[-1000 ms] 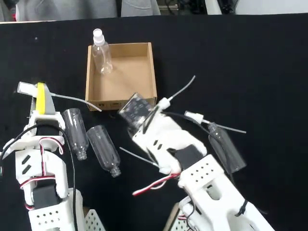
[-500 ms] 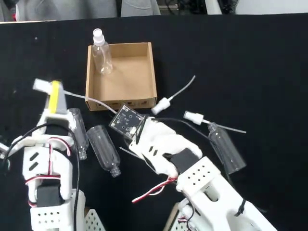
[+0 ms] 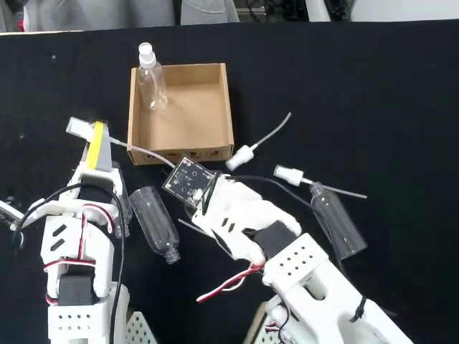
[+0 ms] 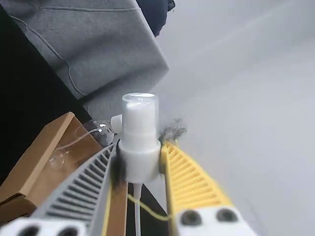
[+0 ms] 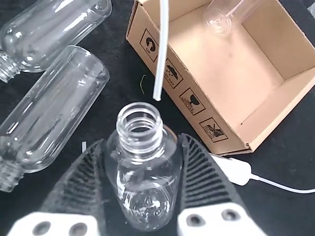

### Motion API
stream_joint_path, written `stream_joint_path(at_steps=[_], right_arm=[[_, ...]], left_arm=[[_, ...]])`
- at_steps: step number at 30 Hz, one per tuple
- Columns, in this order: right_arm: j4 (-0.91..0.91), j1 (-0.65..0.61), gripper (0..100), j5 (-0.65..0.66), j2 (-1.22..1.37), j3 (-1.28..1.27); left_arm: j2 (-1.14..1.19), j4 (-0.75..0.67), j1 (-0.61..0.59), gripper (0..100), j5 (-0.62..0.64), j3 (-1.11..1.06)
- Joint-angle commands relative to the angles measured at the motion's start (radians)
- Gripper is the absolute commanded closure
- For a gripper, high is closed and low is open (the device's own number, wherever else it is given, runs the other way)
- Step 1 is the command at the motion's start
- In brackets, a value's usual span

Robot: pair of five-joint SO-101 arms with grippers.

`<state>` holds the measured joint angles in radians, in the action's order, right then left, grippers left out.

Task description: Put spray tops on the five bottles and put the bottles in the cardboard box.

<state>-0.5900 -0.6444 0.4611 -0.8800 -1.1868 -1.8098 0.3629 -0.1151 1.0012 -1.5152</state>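
Five bottles share the black counter (image 3: 373,86). One capped bottle (image 3: 152,82) rests in the far-left corner of the cardboard box (image 3: 215,107), its white top reaching past the box's far wall; the box sits toward the counter's far edge, left of the middle. My left gripper (image 4: 140,160) has its fingers clamped on a white spray top (image 4: 140,130), whose nozzle end stands clear beyond the fingertips. In the high view, that top's thin dip tube (image 3: 140,151) runs past the box's near-left corner toward my right arm. My right gripper (image 5: 141,147) has its fingers closed around an uncapped bottle (image 5: 141,182), held just off the box's near wall with its open neck toward the box. The tube's tip ends at the rim of that neck; I cannot tell whether they touch. A loose bottle (image 3: 154,223) lies on its side between my arms, toward the counter's near edge, and a second loose bottle (image 3: 124,209) lies beside it, partly under my left arm. The fifth bottle (image 3: 337,218) lies toward the near-right corner. A loose spray top (image 3: 242,155) lies just beside the box's near-right corner, and a second loose spray top (image 3: 289,173) lies near the fifth bottle's neck.
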Motion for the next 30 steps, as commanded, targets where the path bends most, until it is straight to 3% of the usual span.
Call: stream_joint_path(at_steps=[1, 20, 30], right_arm=[[0.002, -0.018, 98.1, 0.011, -0.038, 0.005], [0.002, -0.015, 98.1, 0.003, -0.039, 0.005], [0.002, -0.015, 98.1, 0.002, -0.039, 0.005]], left_arm=[[-0.012, -0.018, 0.024, 97, 0.006, 0.018], [-0.014, -0.018, 0.025, 97, -0.014, -0.01], [-0.014, -0.02, 0.084, 97, -0.091, -0.041]])
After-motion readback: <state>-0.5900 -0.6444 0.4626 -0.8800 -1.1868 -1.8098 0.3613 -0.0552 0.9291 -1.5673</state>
